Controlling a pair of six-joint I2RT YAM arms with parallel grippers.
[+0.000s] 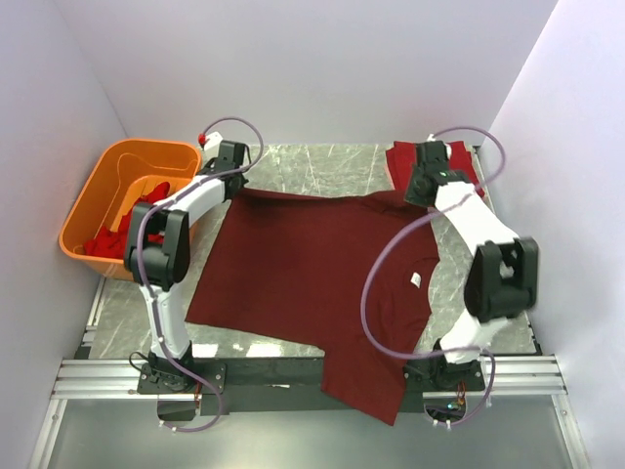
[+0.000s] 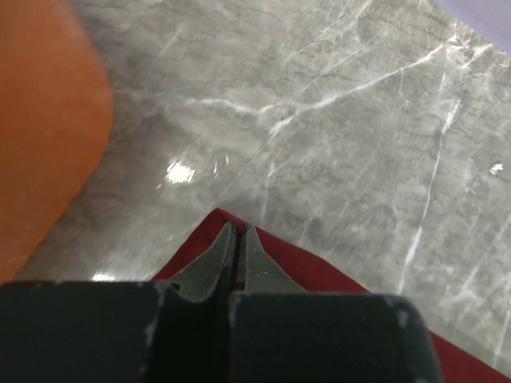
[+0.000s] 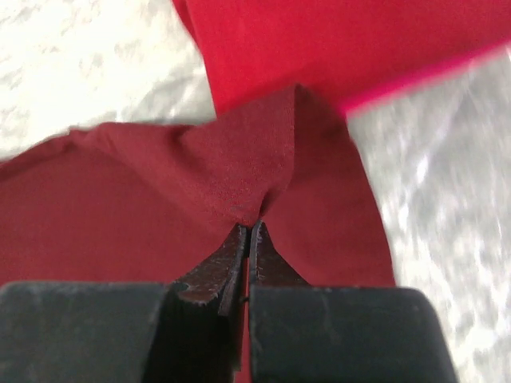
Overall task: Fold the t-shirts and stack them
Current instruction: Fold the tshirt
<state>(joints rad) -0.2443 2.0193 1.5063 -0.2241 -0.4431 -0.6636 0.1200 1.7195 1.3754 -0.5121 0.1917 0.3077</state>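
A dark maroon t-shirt (image 1: 312,274) lies spread over the marble table, one end hanging over the near edge. My left gripper (image 1: 237,188) is shut on its far left corner, and in the left wrist view that gripper (image 2: 237,228) pinches the red cloth (image 2: 319,267) at its very tip. At the far right corner my right gripper (image 1: 412,198) is shut on a raised fold. The right wrist view shows the gripper (image 3: 251,226) pinching the maroon cloth (image 3: 160,191). Behind it lies a brighter red t-shirt (image 1: 454,161), also in the right wrist view (image 3: 335,40).
An orange plastic tub (image 1: 93,191) stands at the left edge of the table with more red shirts (image 1: 107,242) inside; its wall (image 2: 40,120) is close to my left gripper. Bare marble (image 1: 322,166) lies beyond the maroon shirt. White walls enclose the table.
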